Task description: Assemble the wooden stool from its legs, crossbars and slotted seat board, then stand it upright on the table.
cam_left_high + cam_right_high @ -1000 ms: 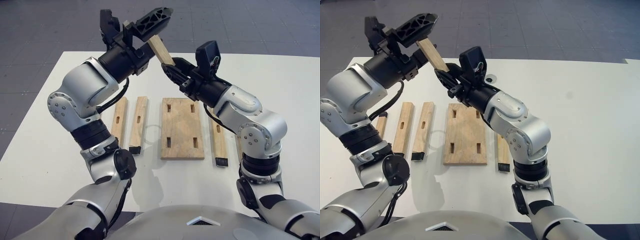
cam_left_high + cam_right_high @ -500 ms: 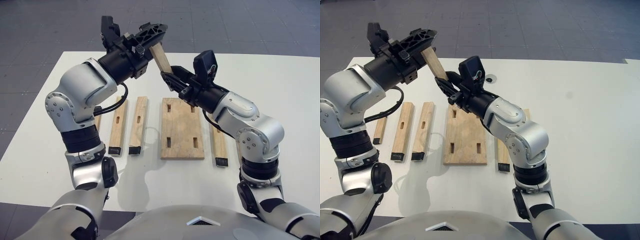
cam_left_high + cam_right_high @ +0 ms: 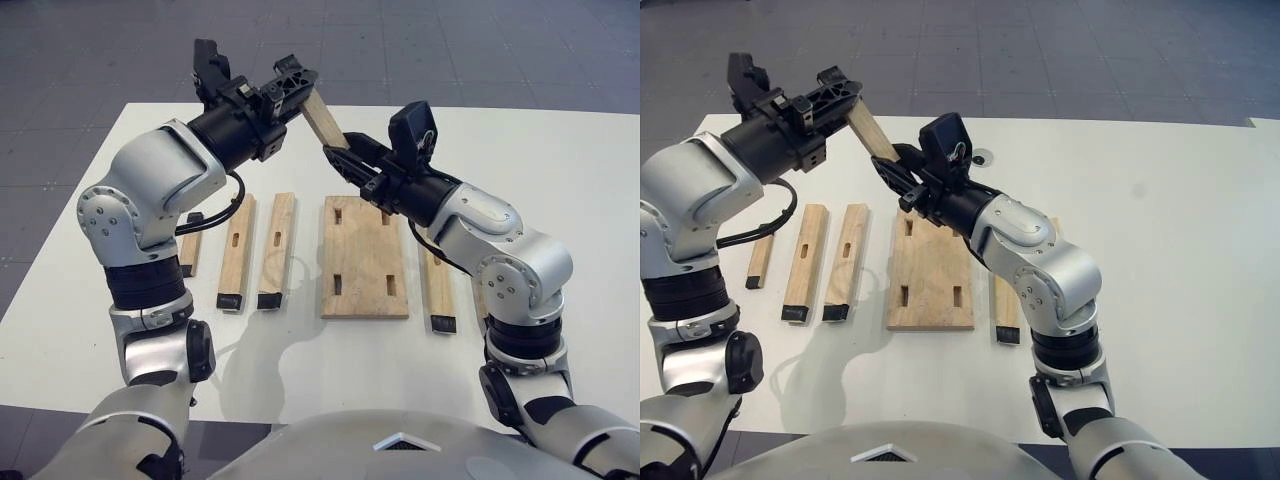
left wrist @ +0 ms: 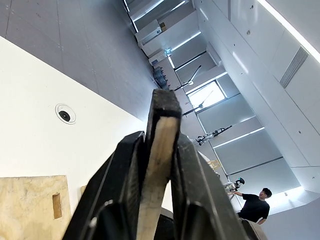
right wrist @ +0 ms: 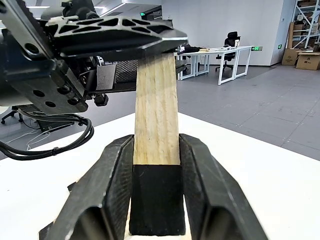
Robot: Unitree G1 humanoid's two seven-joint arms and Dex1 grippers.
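Holding one wooden crossbar (image 3: 323,121) in the air with both grippers, tilted, above the far end of the seat board (image 3: 364,258) and not touching it. Pinching the crossbar's higher, black-capped end with the left gripper (image 3: 292,84), fingers (image 4: 127,175) clamped flat against both faces of the wood. Squeezing the lower end, also with a black cap (image 5: 156,197), with the right gripper (image 3: 343,158), fingers (image 5: 117,175) closed on either side of that cap. Reaching in from opposite sides, the left arm from the left and the right arm from the right, meeting over the middle of the white desk (image 3: 570,190). Finding the seat board flat on the desk below, its four slots facing up. Finding two long slotted pieces (image 3: 238,248) (image 3: 277,246) to its left, side by side and parallel to its long edge, each with a black cap at the near end. Finding a shorter piece (image 3: 760,257) farther left, near the left arm. Finding another black-capped piece (image 3: 436,288) just to the right of the board, partly hidden under the right arm.
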